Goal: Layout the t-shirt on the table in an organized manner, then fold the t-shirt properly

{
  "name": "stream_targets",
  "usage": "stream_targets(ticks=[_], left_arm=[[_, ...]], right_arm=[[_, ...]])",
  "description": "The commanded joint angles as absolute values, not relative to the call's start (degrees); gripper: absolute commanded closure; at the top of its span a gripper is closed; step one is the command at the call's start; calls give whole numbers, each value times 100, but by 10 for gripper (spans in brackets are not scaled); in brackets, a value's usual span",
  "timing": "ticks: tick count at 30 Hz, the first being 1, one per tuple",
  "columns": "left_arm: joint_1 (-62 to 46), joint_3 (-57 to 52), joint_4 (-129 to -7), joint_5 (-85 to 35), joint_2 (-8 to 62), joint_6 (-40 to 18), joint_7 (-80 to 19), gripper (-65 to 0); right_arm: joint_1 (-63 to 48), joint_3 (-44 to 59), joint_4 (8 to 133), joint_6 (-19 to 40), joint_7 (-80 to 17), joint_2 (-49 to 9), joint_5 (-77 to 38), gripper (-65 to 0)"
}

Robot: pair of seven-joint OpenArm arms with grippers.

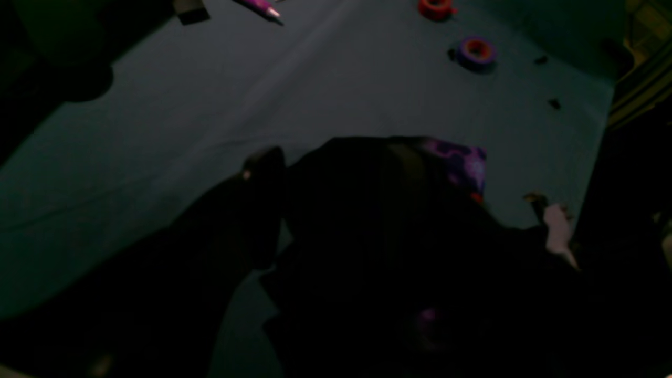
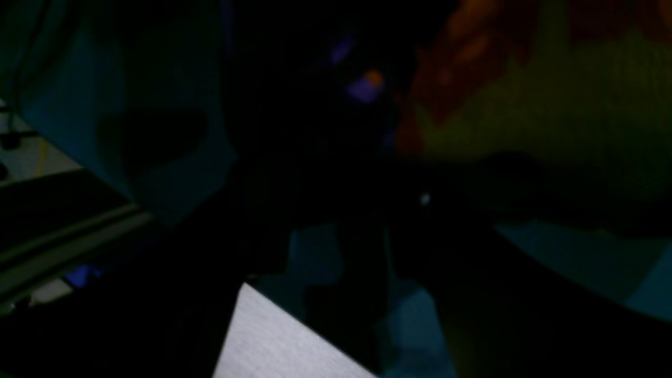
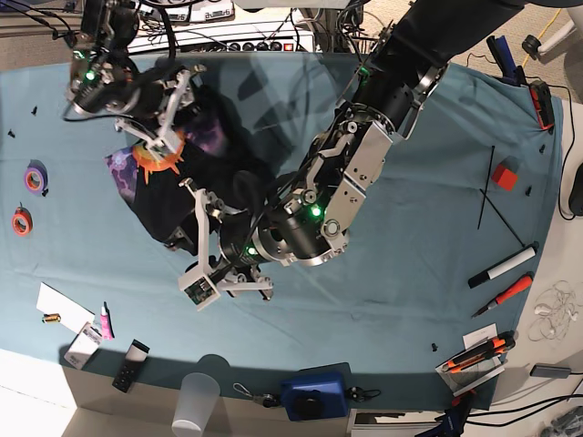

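Base view shows the t-shirt (image 3: 159,214) bunched in a dark heap on the teal desk (image 3: 410,273), not yet laid flat, with its long axis running slantwise from the sun print (image 3: 157,157) at one end to plain black cloth at the other. The right tool (image 3: 167,118) is set over the print end, its jaws standing about half open; no grip on the cloth can be made out there, and the right wrist view is too dark to settle it. The left tool (image 1: 404,194) is placed at the plain end of the t-shirt, and in the left wrist view its jaws are seen about half open with black cloth lying between and beneath them, nothing pinched. Each tool is thus judged nearest to its own end of the heap, so the spreading would be made along that slant axis, outward from the middle of the t-shirt. A clear cup (image 3: 196,401) stands well apart from the t-shirt at the desk's near edge, its contents not discernible, and a small tray (image 3: 474,362) holding orange-handled tools lies farther off again
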State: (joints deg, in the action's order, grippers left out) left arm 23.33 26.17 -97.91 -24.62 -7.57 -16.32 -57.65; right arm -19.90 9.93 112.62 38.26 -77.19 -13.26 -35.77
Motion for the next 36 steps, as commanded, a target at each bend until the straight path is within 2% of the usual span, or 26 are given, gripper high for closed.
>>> stream_targets(ticks=[1, 4, 11, 16, 26, 28, 32, 36], left_arm=[[2458, 2609, -9891, -2504, -900, -1636, -5616, -307], [2458, 2606, -9891, -2502, -900, -1640, -5616, -307], [2458, 2606, -9891, -2307, -900, -1645, -5616, -307], [2458, 2606, -9891, -2309, -900, -1645, -5612, -307], [2458, 2606, -9891, -2307, -900, -1632, -5588, -307], [2458, 2606, -9891, -2261, -900, -1629, -5605, -307], [2464, 2534, -9900, -1809, -900, -1527, -5865, -307], [2460, 1992, -9974, -1608, -900, -1264, -6058, -305]], right_arm=[[-1984, 873, 11325, 3785, -7297, -1317, -3791, -287], [-1951, 683, 11325, 3588, -6788, -1315, -3798, -287], [-1859, 497, 11325, 3555, -7697, -1319, -3997, -287], [-1763, 491, 11325, 3776, -6971, -1293, -4375, -287], [-1225, 480, 11321, 3756, -7032, -1007, -4056, -287], [-1223, 484, 11323, 3769, -7277, -1009, -4274, -287], [-1225, 602, 11445, 4000, -7771, -1085, -5485, -287], [-1210, 1157, 11633, 4000, -7343, -1096, -5638, -287]])
